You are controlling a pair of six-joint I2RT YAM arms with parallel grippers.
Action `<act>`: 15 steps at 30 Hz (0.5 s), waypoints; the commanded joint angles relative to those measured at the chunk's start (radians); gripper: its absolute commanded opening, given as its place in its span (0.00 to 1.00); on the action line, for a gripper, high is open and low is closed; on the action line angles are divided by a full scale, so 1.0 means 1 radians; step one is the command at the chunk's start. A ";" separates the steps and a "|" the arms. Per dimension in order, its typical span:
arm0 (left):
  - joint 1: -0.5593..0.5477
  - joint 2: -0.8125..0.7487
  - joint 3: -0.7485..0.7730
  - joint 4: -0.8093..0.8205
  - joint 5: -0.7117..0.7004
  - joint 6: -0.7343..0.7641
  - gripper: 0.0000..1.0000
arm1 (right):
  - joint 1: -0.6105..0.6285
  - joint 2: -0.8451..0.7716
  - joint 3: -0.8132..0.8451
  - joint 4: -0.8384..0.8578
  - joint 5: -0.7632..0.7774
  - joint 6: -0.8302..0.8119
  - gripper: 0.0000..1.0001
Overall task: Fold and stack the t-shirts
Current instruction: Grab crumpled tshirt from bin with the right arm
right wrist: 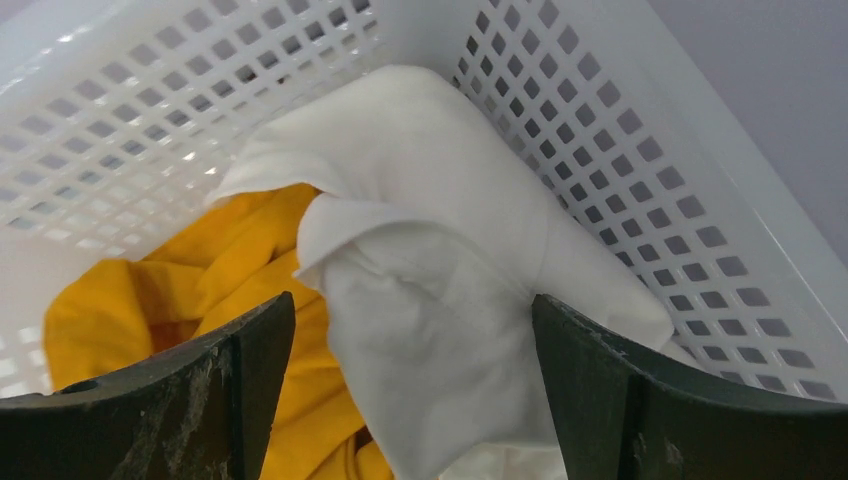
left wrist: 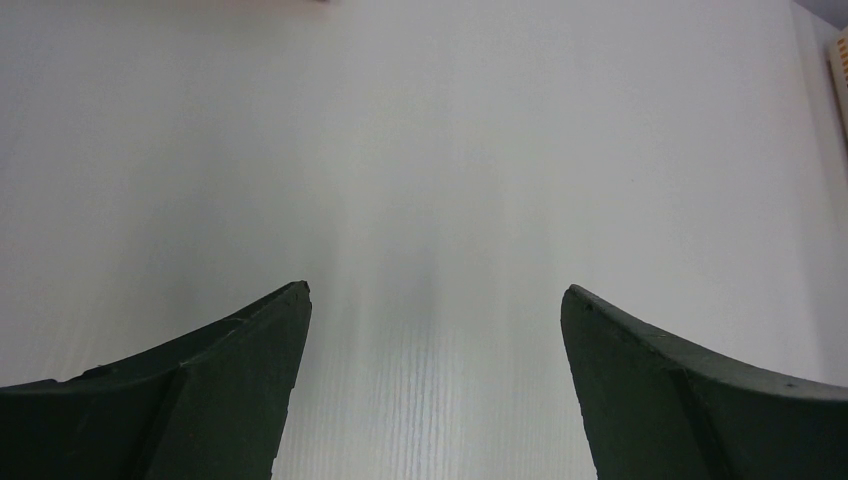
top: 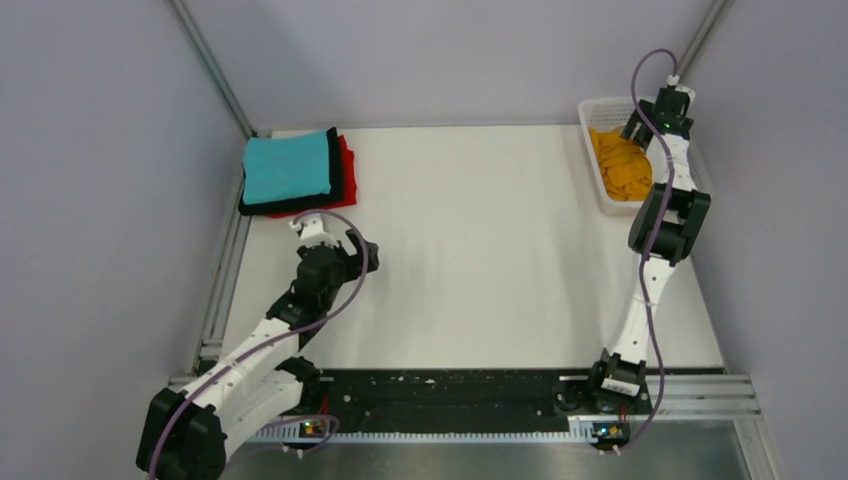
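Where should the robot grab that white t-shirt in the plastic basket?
Grip the crumpled white cloth t-shirt by its raised bunched fold, from above: it humps higher than the orange cloth t-shirt beside it, and the open fingers of the right hand straddle it.

White table (top: 480, 250), folded t-shirt stack (top: 290, 172), white basket (top: 604, 101)

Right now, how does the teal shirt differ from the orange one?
The teal t-shirt is folded flat; the orange t-shirt is crumpled. Teal tops the stack at the table's far left corner; orange lies in the basket at far right, beside a white t-shirt. Both are plain cloth.
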 commanded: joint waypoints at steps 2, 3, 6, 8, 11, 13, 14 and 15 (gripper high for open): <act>0.001 0.021 0.045 0.065 -0.011 0.017 0.99 | -0.027 0.030 0.057 0.123 0.018 -0.009 0.86; 0.001 0.028 0.048 0.065 -0.011 0.017 0.99 | -0.026 0.034 0.056 0.145 0.018 -0.007 0.86; 0.001 0.052 0.057 0.065 -0.014 0.019 0.99 | -0.028 0.050 0.064 0.186 0.008 0.007 0.81; 0.000 0.067 0.064 0.063 -0.014 0.020 0.99 | -0.029 0.051 0.066 0.201 0.005 0.008 0.69; 0.000 0.082 0.074 0.056 -0.011 0.022 0.99 | -0.028 0.043 0.058 0.207 0.006 0.011 0.43; 0.000 0.085 0.077 0.052 -0.009 0.022 0.99 | -0.030 0.024 0.048 0.214 -0.009 0.007 0.24; 0.000 0.086 0.078 0.050 -0.007 0.022 0.99 | -0.031 0.015 0.047 0.215 -0.017 0.007 0.16; 0.001 0.083 0.079 0.046 -0.004 0.023 0.99 | -0.032 0.002 0.047 0.214 -0.025 0.005 0.07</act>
